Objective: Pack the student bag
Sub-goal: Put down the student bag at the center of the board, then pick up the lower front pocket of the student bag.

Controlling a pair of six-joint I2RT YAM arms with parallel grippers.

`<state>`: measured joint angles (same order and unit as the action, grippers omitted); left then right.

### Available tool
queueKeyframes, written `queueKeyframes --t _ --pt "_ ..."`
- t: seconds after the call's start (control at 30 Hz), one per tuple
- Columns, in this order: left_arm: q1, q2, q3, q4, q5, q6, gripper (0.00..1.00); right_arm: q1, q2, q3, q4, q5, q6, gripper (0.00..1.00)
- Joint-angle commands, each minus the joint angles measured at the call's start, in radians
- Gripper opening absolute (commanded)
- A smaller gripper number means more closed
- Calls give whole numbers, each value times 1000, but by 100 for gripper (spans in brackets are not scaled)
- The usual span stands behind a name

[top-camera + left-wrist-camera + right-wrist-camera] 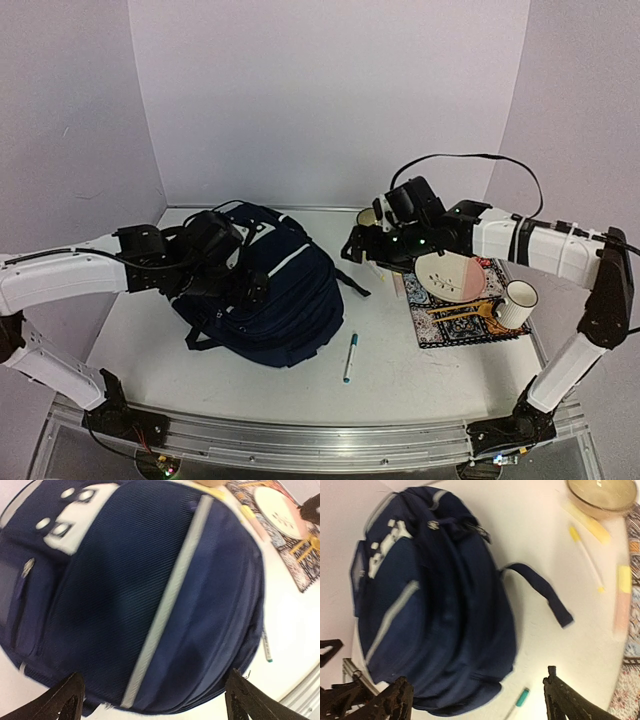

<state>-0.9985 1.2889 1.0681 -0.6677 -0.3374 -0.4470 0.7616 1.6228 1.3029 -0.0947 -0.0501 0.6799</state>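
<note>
The left arm's tool (157, 700) hangs over the left flank of the student bag (265, 290), its fingers spread wide with nothing between them. The navy bag lies on its side, left of centre on the bench (420, 385), grey stripes and light patch uppermost and a black strap trailing out to its right. No open compartment shows in any view, so the bag appears shut.

Just off the bag's near right corner lies a teal-tipped pen (350, 358), apart from the fabric. Above the strap, to the right of the bag, the right arm's tool (477, 697) also stands wide and empty, looking down on the bag's side. Beyond it, toward the far edge, sits a bowl (600, 495) with a few slim yellow items (587, 522) near it, too blurred to name. At the far right a patterned mat (465, 325) carries a plate (447, 275) and a white mug (517, 303).

With both tools free and loose things on the bench, packing looks to be at an early or in-between step: no item is in hand. The next move likely calls for one tool to find a zipper pull or steady the fabric while the other opens a pocket, before the pen can go in. The soft cloth may bunch up under a pull.
</note>
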Motion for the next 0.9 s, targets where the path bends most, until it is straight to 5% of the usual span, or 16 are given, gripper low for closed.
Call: queueKeyframes --t 0.0,0.13,0.37,0.53,0.87 --pt "1 102 134 32 135 117 99 -2 -81 -88 -111 108 17 93" --pt "-2 169 163 24 146 140 99 6 -117 -143 -135 136 37 94" --pt "-3 270 211 -49 -54 160 98 39 -121 -184 -147 142 62 94" --pt "-2 272 263 -93 -207 156 91 88 -98 -180 -155 158 89 94" --pt "4 253 289 -104 -260 155 73 221 35 -153 -193 159 183 88"
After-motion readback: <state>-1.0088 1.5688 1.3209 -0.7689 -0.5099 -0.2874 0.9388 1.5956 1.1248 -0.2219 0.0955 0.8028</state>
